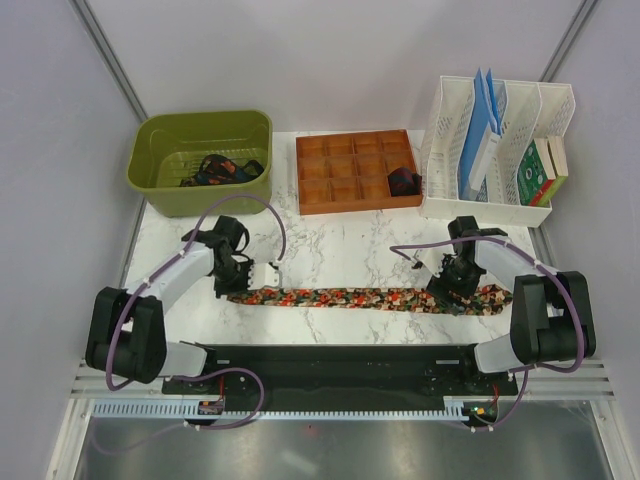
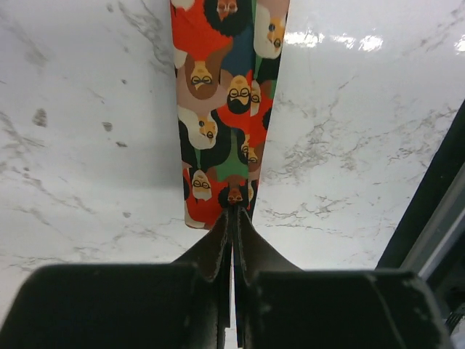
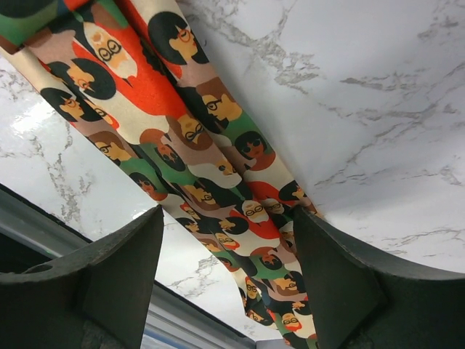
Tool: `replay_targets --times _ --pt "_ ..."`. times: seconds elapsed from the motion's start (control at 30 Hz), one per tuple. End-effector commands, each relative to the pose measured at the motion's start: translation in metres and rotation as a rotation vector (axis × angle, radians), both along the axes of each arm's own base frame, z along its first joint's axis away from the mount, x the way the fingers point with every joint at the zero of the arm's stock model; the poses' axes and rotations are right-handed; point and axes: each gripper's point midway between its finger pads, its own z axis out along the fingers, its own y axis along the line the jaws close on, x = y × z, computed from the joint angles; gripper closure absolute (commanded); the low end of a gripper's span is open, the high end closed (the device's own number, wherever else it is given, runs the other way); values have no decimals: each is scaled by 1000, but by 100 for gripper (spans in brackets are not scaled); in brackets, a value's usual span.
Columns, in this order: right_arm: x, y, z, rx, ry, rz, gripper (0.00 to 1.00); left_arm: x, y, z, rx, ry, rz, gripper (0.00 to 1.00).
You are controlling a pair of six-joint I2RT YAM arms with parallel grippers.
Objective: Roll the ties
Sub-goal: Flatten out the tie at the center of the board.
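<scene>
Pinching tie [image 2: 218, 109] tip shut: left gripper [image 2: 234, 218], angled down; right gripper [image 3: 229, 214] straddles other end, jaws apart.

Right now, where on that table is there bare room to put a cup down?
The marble strip between the patterned tie and the wooden tray is bare. The back edge is crowded: green tub, tray, file rack.

Tie [image 1: 360, 298] flat on desk [image 1: 340, 250], stretched left to right along near edge. Left gripper [image 2: 234, 218] at its left end, right gripper [image 1: 457, 289] over right end. Behind: tub [image 1: 165, 150] far left holding ties [image 1: 215, 170]; tray [image 1: 335, 165] centre, rolled tie [image 1: 403, 182] in right compartment; rack [image 1: 450, 130] far right.
</scene>
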Motion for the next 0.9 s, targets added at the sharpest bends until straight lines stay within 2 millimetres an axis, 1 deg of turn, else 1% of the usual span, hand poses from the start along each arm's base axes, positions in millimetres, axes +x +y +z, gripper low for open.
replay_targets --times 0.0,0.13,0.17,0.2,0.23,0.27,0.33,0.37,0.4,0.43,0.47,0.5,0.53,0.57,0.63,0.67,0.7,0.77,0.8,0.83,0.87 --pt "-3 1 -12 12 17 1 21 7 16 -15 60 -17 -29 98" --pt "-5 -1 -12 5 16 2 20 13 20 -18 70 -21 -5 98" --pt "-4 0 -12 11 12 -1 20 17 13 -13 39 -28 -6 98" --pt "-3 1 -10 14 6 -2 19 13 10 -8 17 -11 -3 98" --pt "-2 1 -8 18 -4 -2 19 13 5 -3 -10 -12 -1 94" --pt "-1 3 -6 30 -8 7 19 16 -5 6 -62 -21 -3 78" --pt "1 6 0 46 -15 17 18 14 -13 17 -104 -27 -9 68" --pt "1 8 2 60 -17 35 17 16 -19 22 -134 -34 -10 61" --pt "0 11 6 79 -16 41 11 16 -21 24 -145 -39 -13 59" --pt "1 13 10 91 -31 47 9 16 -24 26 -153 -40 -17 55" --pt "3 16 14 105 -41 55 7 16 -29 28 -175 -38 -22 50" --pt "4 21 19 132 -49 62 2 16 -32 29 -185 -36 -26 47" --pt "6 23 24 146 -65 64 2 14 -36 29 -193 -29 -31 44" --pt "8 27 29 163 -70 68 2 13 -41 29 -208 -26 -40 38" --pt "12 34 40 205 -79 56 2 8 -50 23 -206 -2 -58 34" --pt "14 35 44 222 -82 54 2 13 -55 20 -209 -23 -62 33" --pt "17 35 50 234 -86 44 2 14 -61 17 -213 -22 -54 32" --pt "22 37 57 258 -95 32 2 20 -72 10 -214 -35 -64 32" --pt "22 34 60 261 -92 14 2 22 -75 8 -214 -39 -55 32" --pt "22 36 61 277 -87 16 2 24 -78 6 -213 -40 -55 33" --pt "22 30 64 280 -83 -15 2 22 -81 2 -209 -25 -60 35"
